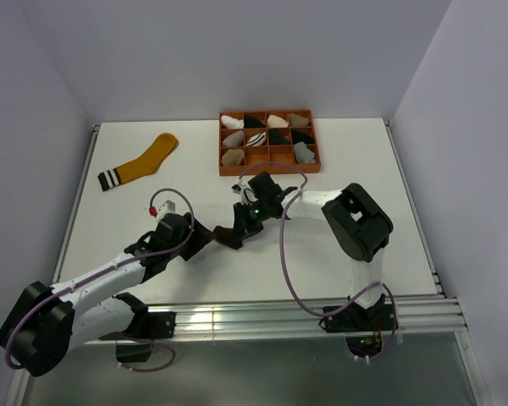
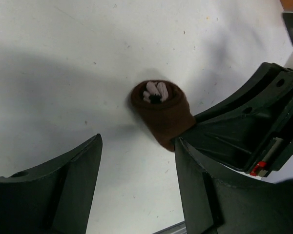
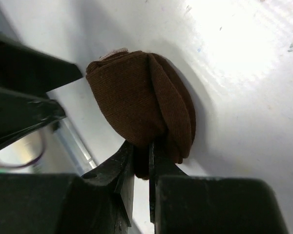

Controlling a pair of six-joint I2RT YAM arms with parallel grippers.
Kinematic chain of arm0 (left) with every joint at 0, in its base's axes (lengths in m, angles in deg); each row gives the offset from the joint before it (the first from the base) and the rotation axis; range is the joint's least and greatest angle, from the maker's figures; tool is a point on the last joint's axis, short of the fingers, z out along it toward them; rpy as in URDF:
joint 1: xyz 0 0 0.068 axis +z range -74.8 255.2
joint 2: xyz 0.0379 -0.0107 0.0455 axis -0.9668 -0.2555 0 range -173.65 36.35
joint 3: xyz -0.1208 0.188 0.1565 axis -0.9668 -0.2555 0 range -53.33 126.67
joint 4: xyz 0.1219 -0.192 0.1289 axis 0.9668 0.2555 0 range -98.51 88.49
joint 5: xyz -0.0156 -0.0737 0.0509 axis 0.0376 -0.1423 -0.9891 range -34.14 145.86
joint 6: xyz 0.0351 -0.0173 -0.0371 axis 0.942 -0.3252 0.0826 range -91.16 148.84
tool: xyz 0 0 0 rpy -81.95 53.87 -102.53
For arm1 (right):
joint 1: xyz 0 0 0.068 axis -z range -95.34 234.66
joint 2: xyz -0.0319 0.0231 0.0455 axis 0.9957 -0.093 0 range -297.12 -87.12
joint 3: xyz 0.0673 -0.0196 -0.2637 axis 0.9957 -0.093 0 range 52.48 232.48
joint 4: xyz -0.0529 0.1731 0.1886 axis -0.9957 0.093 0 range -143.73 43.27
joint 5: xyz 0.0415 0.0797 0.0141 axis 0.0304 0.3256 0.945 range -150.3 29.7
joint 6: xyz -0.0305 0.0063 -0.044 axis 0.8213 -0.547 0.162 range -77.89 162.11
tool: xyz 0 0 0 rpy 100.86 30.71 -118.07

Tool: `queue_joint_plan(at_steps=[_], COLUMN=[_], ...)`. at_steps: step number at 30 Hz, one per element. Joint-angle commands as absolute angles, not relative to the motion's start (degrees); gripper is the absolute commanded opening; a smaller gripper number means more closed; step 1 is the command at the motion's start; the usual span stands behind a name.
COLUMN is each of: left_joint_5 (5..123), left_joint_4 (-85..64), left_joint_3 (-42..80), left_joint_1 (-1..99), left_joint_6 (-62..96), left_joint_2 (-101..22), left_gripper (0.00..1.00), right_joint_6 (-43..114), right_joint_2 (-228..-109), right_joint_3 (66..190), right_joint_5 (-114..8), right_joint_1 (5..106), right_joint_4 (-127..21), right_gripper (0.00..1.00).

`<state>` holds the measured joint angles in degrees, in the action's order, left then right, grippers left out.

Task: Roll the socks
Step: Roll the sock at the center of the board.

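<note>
A dark brown sock [image 1: 229, 237] lies rolled into a tight bundle on the white table, its striped cuff showing in the spiral end [image 2: 156, 92]. My right gripper [image 3: 141, 148] is shut on a fold at the bundle's edge [image 3: 136, 102]. My left gripper [image 2: 138, 146] stands open just short of the roll, nothing between its fingers [image 2: 83, 165]. In the top view it [image 1: 205, 239] sits to the left of the roll and the right gripper [image 1: 241, 224] to the right. A mustard-yellow sock [image 1: 144, 161] lies flat at the far left, its striped cuff pointing left.
An orange compartment tray [image 1: 267, 171] with several small sock bundles stands at the back centre. The table's near edge with metal rails [image 1: 262, 317] runs just behind the arms. Walls close in on both sides.
</note>
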<state>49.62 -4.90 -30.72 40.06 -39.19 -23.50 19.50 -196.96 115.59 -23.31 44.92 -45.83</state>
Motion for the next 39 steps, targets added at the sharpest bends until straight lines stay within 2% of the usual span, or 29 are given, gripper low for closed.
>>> queue_joint_plan(at_steps=[1,12,29,32,33,36,39], left_joint_5=[51.38,52.78,50.68,50.77,50.59,50.15,49.54], left_joint_4=[-12.37,-23.19,-18.37,-17.84,-17.31,-14.59,-10.46], left_joint_3=[-31.18,-31.27,-29.25,-28.81,-28.63,-27.58,-26.18], left_joint_1=[39.52,38.9,36.61,36.26,36.0,35.47,35.12], left_joint_6=[-40.06,-42.52,-47.35,-47.53,-47.8,-47.71,-47.45], left_joint_2=[-25.43,-36.41,-46.87,-48.46,-48.64,-49.52,-49.96], left_gripper=[0.66,0.65,0.57,0.51,0.44,0.32,0.22], right_joint_6=[16.09,14.25,8.27,7.92,8.0,9.4,13.36], right_joint_2=[-201.99,-207.18,-211.22,-211.84,-211.75,-209.91,-204.64], right_joint_3=[114.88,115.76,113.3,112.94,112.77,112.16,111.45], right_joint_5=[-9.51,-5.37,-3.79,-4.49,-4.75,-6.77,-12.12], right_joint_1=[46.69,50.47,50.91,50.91,50.91,51.0,50.65], right_joint_4=[-43.0,-44.5,-52.05,-52.58,-52.76,-52.5,-49.43], right_gripper=[0.0,0.0,0.0,0.01,0.02,0.1,0.27])
